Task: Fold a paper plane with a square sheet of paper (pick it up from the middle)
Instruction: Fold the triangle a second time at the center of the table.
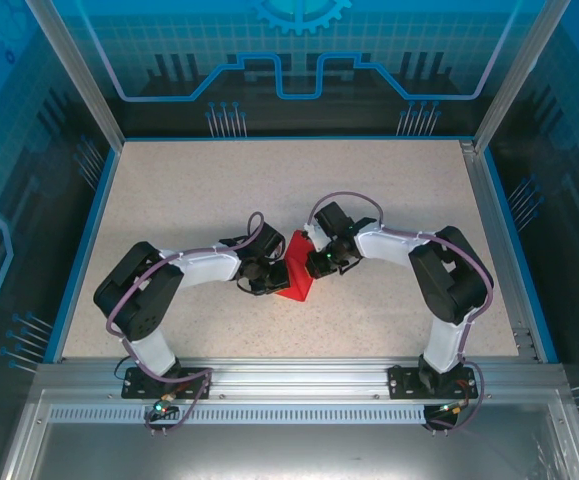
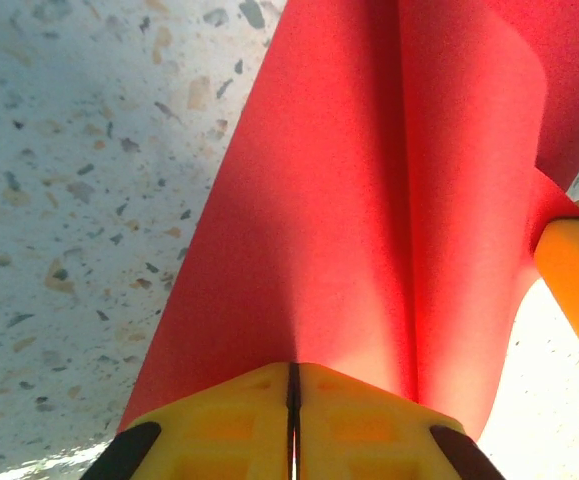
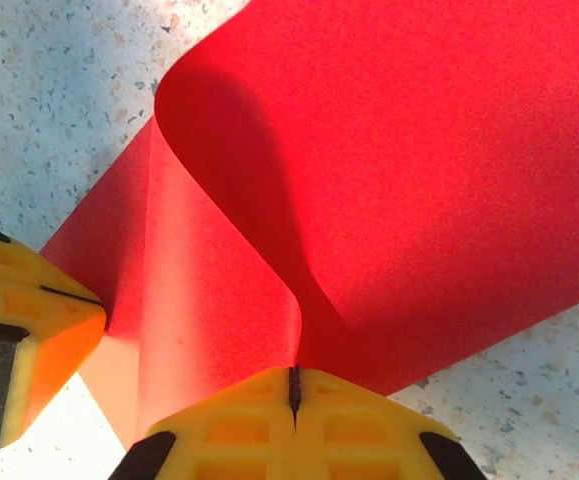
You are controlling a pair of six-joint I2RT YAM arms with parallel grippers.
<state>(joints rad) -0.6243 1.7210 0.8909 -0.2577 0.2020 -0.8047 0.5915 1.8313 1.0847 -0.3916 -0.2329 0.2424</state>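
Observation:
The square sheet of paper (image 1: 295, 278) is bright red and bent, between both arms over the middle of the table. From the left, my left gripper (image 1: 270, 276) is slightly open at its edge. My right gripper (image 1: 319, 263) pinches it from the right. In the left wrist view the yellow jaws of the left gripper (image 2: 293, 372) are nearly closed at the sheet (image 2: 339, 200), which rises in a soft fold. The right wrist view shows the right gripper (image 3: 293, 378) closed on a curled fold of the paper (image 3: 419, 150). The other gripper's yellow finger (image 3: 29, 310) is at the left.
A speckled beige tabletop (image 1: 189, 200) with a blue rim (image 1: 81, 250) lies under the arms. Metal frame posts (image 1: 514, 75) and dark panels with blue patterns stand around it. The arm bases (image 1: 159, 375) sit at the near edge.

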